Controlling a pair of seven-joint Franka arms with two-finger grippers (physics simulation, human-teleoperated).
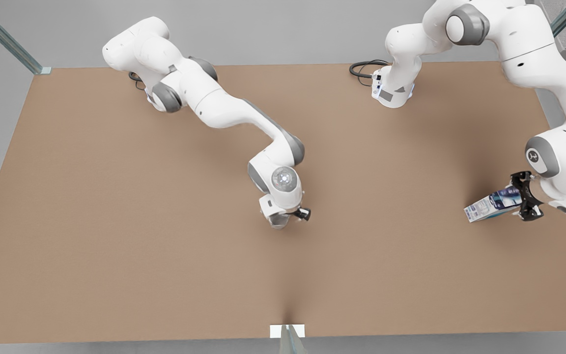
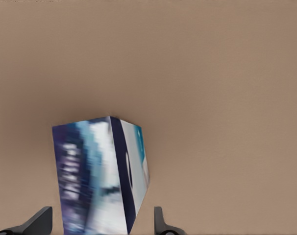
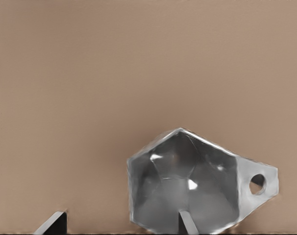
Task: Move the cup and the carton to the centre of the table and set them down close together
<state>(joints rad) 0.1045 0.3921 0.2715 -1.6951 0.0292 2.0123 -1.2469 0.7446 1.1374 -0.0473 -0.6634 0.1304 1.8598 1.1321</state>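
The carton (image 1: pixel 490 204), white and light blue with a dark blue panel, rests on the table (image 1: pixel 116 221) at the front view's right. My left gripper (image 1: pixel 526 199) is open around its end. In the left wrist view the carton (image 2: pixel 102 176) sits between the two fingertips (image 2: pixel 40 223) of the left gripper (image 2: pixel 100 226). The pale grey faceted cup (image 3: pixel 187 188), with its tab handle, sits near the table's middle under my right gripper (image 1: pixel 283 220). The right gripper (image 3: pixel 120 223) is open, with one fingertip (image 3: pixel 185 220) over the cup's inside and the other well outside its wall.
Two white arm bases (image 1: pixel 391 91) stand along the table's far edge, each with a black cable beside it. A small white marker (image 1: pixel 287 331) lies at the near edge. Bare brown tabletop spreads between the cup and the carton.
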